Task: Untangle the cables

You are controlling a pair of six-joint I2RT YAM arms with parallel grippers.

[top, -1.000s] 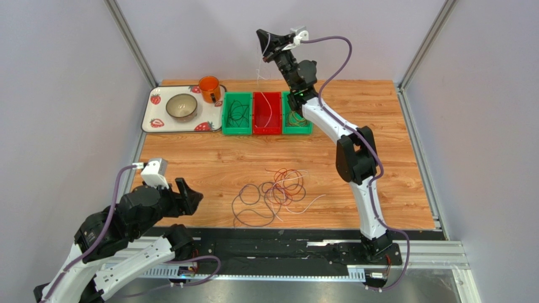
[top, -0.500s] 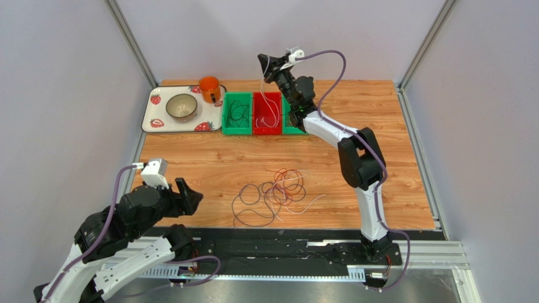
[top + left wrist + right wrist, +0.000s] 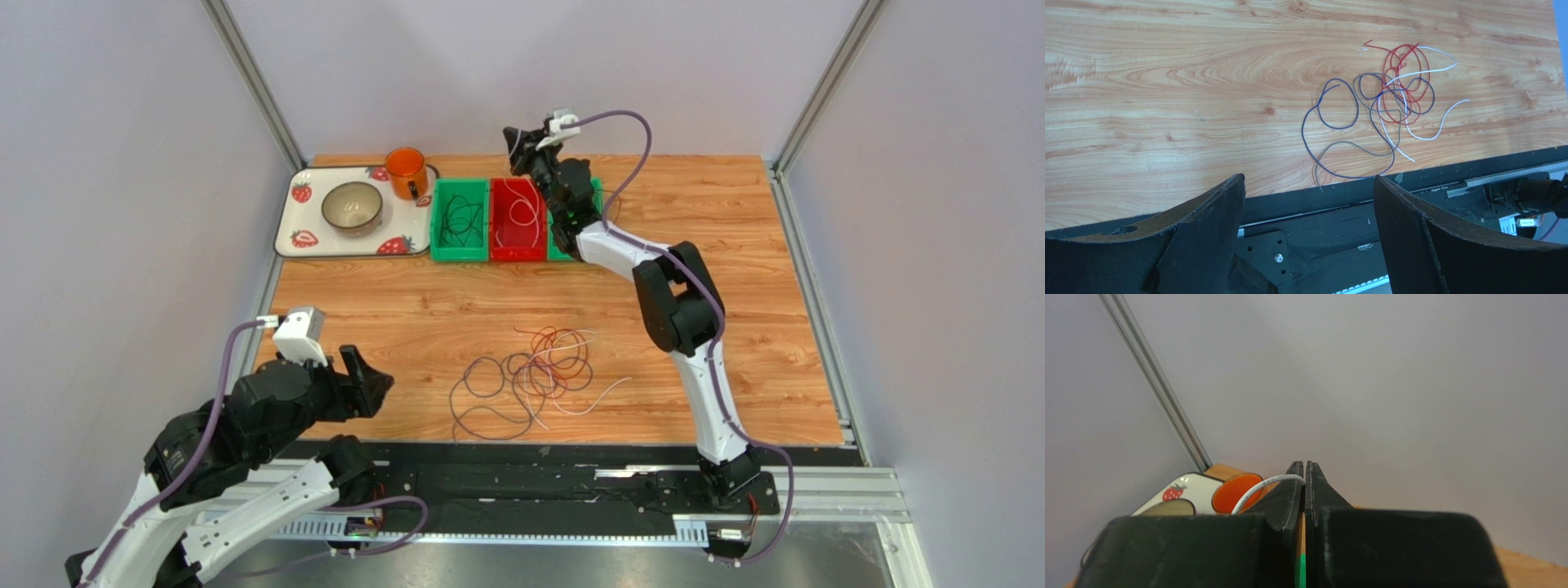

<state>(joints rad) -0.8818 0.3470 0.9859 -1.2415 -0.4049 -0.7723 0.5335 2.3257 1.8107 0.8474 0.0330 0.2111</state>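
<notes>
Wood-grain tabletop, lilac walls around it. At about 8 o'clock the left claw (image 3: 366, 375) hovered with its jaws spread wide, holding nothing. Toward 6 o'clock lay the cables (image 3: 530, 374) — red, white and dark loops crossed over one another, flat on the wood. They looked light, thin and limp, likely to drag neighbours along when lifted. A free end at the heap's rim, such as the white tail at its 4 o'clock, seemed the safest place to pinch. At 12 o'clock the right claw (image 3: 518, 137) was clamped on a white cable (image 3: 528, 206) trailing into the red bin (image 3: 516, 254). A second before, that claw had stood higher with the strand dangling — now it was coiled in the bin. Left claw and heap were unchanged.
</notes>
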